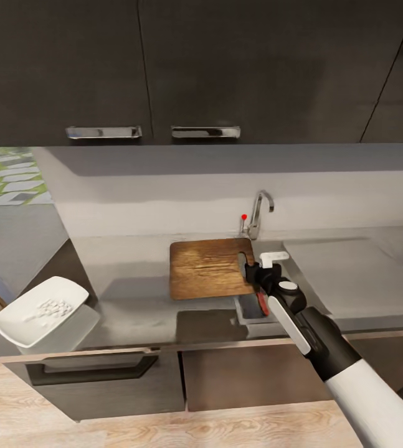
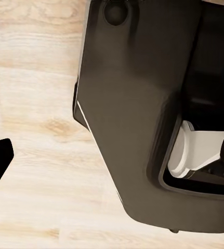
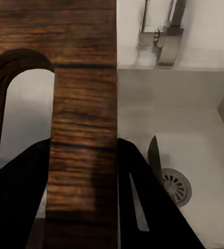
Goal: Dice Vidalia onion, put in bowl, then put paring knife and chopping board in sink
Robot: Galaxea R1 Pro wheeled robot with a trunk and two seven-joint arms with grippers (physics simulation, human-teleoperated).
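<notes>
Head view: right gripper (image 1: 253, 272) grips chopping board (image 1: 207, 269) level.

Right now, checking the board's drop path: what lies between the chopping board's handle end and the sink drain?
In the right wrist view, the paring knife lies in the sink by the drain, below the chopping board held by the right gripper.

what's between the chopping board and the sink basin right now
Nothing visible blocks the way. The right gripper holds the chopping board by its handle end at the edge of the sink. Only the paring knife lies in the basin, near the drain.
</notes>
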